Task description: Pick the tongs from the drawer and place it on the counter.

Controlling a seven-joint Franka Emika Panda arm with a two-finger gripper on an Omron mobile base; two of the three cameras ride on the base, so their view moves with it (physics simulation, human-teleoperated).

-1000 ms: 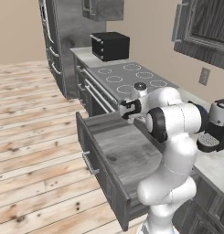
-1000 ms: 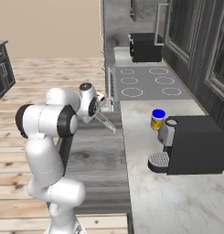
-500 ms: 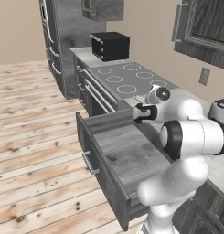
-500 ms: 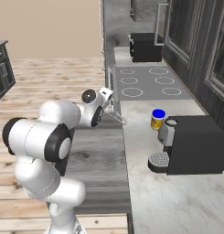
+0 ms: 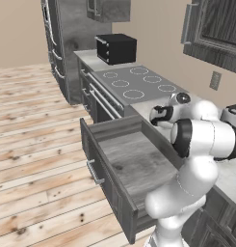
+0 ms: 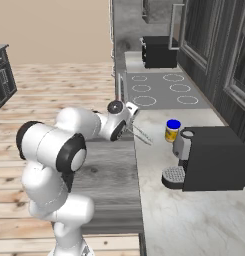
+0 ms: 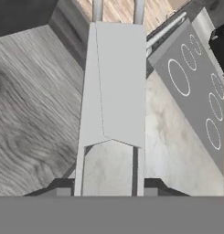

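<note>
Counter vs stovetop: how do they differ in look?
The counter is light marbled stone; the stovetop is darker grey with white rings. The counter carries a coffee machine and a yellow jar; the stovetop is bare. Both are flat and level, butted edge to edge.

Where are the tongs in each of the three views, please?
Left base view: I cannot make them out; the arm covers that spot.
Right base view: the tongs slant from the gripper over the counter edge.
Hand view: the tongs fill the middle, upright.
Shared landmark: the stovetop with white rings.
</note>
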